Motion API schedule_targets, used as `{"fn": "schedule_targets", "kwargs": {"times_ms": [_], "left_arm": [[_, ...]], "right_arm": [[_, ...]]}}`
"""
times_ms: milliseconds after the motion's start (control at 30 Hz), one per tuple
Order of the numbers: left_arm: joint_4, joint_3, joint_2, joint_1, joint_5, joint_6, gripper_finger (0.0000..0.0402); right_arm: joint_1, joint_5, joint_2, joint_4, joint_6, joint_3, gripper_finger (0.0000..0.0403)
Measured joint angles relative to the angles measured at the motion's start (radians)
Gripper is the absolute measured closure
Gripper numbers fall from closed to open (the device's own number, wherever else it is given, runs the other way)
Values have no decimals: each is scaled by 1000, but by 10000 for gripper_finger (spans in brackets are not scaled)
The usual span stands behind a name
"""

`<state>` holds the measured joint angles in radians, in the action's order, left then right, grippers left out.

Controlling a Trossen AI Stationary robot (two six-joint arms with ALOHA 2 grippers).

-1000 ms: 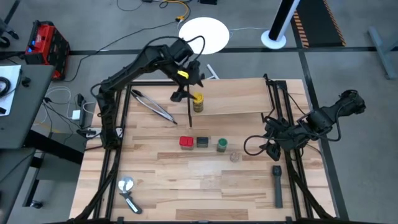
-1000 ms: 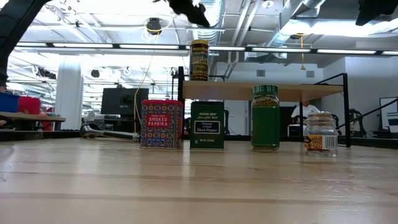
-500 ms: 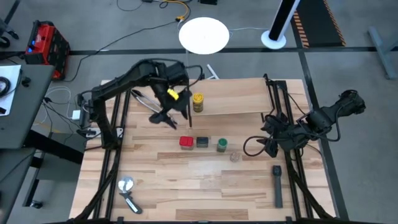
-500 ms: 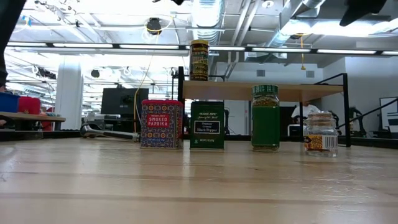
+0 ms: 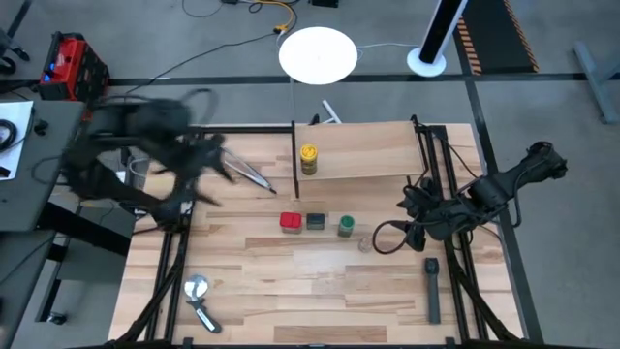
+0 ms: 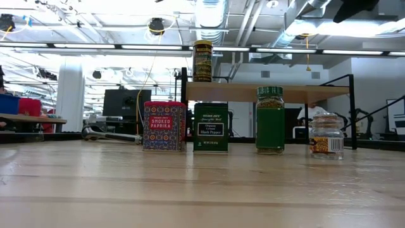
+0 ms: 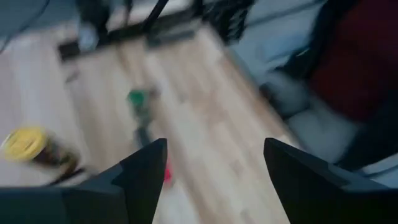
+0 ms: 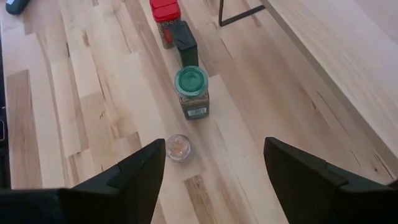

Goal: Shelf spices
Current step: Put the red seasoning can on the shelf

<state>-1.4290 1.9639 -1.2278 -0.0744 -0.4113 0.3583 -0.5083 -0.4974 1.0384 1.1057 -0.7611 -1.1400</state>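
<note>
Beyond the right gripper's [image 8: 211, 180] spread fingers [image 8: 146, 171] stands the clear-tan jar [image 8: 178, 147].

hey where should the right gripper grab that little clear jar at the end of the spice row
Grip the small clear jar across its round body just under the lid, coming from above. It stands upright and apart from the green-lidded jar, and the open right gripper hangs just short of it, so both fingers have room.

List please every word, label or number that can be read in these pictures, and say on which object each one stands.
"SMOKED PAPRIKA": on the red square tin, low view.
"Black Pepper": on the dark green-grey square tin; the smaller lines above it are too small to read.
Yellow round jar on the light-wood shelf: label too small to read.
Green-lidded glass jar: no readable text.
Small clear-tan jar: label print too small to read.
</note>
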Motion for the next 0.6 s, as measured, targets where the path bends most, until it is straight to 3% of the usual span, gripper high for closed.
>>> {"fn": "schedule_targets", "kwargs": {"times_ms": [100, 267, 433, 600], "left_arm": [[49, -52, 108, 58, -13, -46, 145], [257, -229, 270, 136, 83, -160, 145], [460, -474, 366, 163, 205, -213, 145], [733, -768, 413, 192, 233, -187, 145]], "right_arm": [[0, 0, 4, -1, 0, 0, 126], [7, -1, 4, -20, 3, 0, 126], [21, -25, 12, -40, 32, 0, 126], [34, -51, 26, -46, 46, 0, 126]]}}
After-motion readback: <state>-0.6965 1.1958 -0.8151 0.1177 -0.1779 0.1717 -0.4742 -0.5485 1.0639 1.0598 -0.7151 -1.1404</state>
